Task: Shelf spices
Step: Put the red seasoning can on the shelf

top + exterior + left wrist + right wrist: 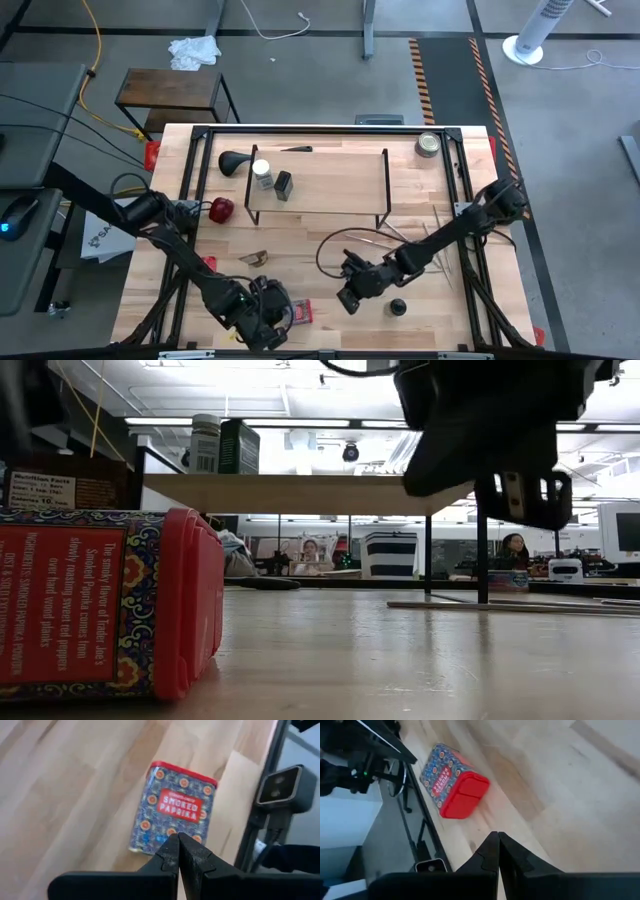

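The shelf (330,180) stands at the far middle of the table; a white-capped clear jar (262,173) and a dark jar (283,185) stand on its board. On the tabletop lie a red-capped jar (221,209), a tan wedge (253,258) and a black-capped jar (398,307). A red-lidded paprika tin (172,810) lies flat near the front edge. My left gripper (177,852) is shut, above the tin's near end; no touch shows. My right gripper (497,845) is shut over bare wood, to the tin's right.
A round silver tin (428,145) sits at the far right corner, and a black scoop-like thing (235,163) lies left of the shelf. Thin sticks (440,245) and a cable loop (345,250) lie by my right arm. Black frame rails (185,170) border the table.
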`<state>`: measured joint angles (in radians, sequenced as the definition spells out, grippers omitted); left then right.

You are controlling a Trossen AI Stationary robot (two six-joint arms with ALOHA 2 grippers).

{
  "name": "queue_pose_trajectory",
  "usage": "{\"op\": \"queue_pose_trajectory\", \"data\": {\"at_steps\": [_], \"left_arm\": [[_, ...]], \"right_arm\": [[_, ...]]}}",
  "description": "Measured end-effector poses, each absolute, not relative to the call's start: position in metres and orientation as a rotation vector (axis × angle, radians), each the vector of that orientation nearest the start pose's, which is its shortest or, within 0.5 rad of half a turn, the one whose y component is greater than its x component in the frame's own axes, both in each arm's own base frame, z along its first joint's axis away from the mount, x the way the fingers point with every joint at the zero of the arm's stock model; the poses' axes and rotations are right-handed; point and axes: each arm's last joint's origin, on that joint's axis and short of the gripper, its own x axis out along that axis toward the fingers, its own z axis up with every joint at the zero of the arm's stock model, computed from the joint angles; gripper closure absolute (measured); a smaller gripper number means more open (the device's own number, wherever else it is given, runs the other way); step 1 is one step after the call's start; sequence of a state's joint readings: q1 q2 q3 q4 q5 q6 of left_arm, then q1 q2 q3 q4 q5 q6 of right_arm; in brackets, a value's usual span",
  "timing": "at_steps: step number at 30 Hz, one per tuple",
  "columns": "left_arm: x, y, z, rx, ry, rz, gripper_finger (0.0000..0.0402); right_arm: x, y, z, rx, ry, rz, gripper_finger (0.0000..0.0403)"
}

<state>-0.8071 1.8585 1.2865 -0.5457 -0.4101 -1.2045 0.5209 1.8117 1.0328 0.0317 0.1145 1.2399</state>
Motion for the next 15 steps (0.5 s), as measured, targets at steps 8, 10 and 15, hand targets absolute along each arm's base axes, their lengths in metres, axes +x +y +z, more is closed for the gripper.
{"op": "queue_pose_trajectory", "data": {"at_steps": [8, 10, 15], "left_arm": [[0.264, -0.264, 0.176, -0.424, 1.011, 0.229, 0.0401], [0.264, -0.266, 0.175, -0.446, 1.022, 0.221, 0.0401], [0.261, -0.270, 0.168, -0.446, 1.045, 0.231, 0.0401]], "right_arm": [[0.330, 0.186, 0.152, 0.996, 0.829, -0.087, 0.0403], [0.331, 0.185, 0.153, 1.004, 0.824, -0.085, 0.0403], [0.331, 0.184, 0.152, 1.015, 0.830, -0.102, 0.0403]]}}
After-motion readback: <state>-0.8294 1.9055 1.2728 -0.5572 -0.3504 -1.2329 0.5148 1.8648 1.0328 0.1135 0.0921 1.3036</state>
